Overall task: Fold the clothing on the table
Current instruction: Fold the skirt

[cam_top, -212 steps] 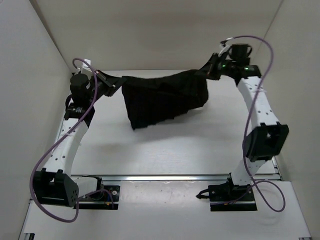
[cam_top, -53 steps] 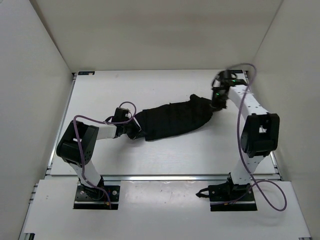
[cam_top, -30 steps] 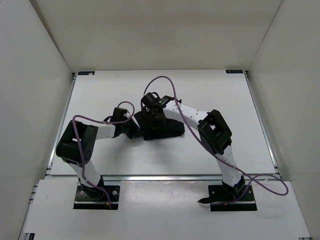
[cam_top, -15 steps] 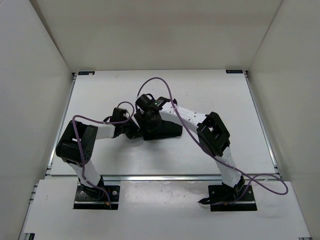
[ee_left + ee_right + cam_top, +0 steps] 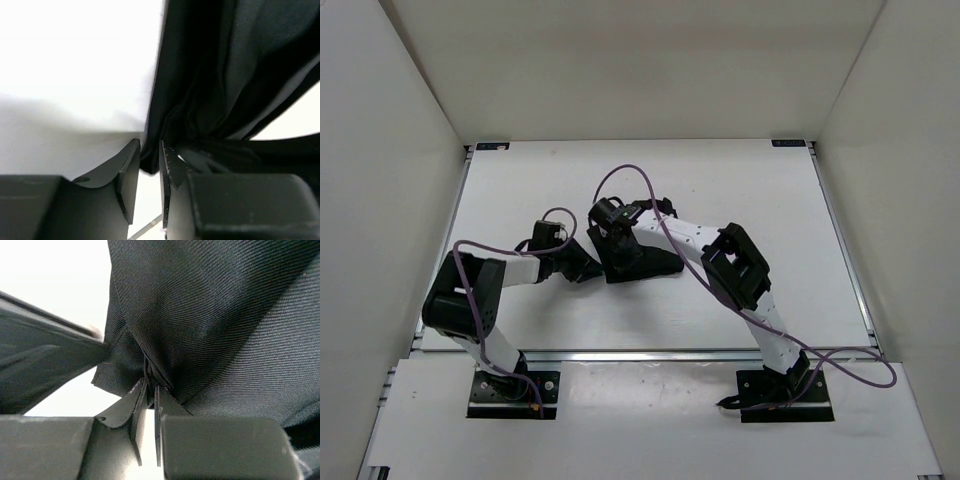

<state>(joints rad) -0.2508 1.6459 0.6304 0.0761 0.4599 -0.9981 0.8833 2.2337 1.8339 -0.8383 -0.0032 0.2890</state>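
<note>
White table (image 5: 520, 190) is stretching out around both arms, and the change is happening near its middle. On the left, the left gripper (image 5: 149, 146) is loosening. Its jaws, pressed together a second ago, are now standing a narrow gap apart, with the hem of the clothing (image 5: 650, 262) sitting at their tips rather than being squeezed. Seen from above, that arm is drawing back to the left, away from the fabric. Just ahead of those fingertips, the black garment is lying as a short doubled-over bundle, no longer the long strip it was two seconds ago. Over the bundle's left end, the right gripper (image 5: 150, 386) is still pinching a fold of fabric between closed fingers, having carried its end across to meet the other. The crosswise fold is probably nearly laid, with the left side letting go and the right side not yet releasing. Beyond both grippers, the tabletop is showing plain white, with a metal rail (image 5: 640, 353) running along its near edge, and white walls (image 5: 640, 70) are closing it in on three sides.
</note>
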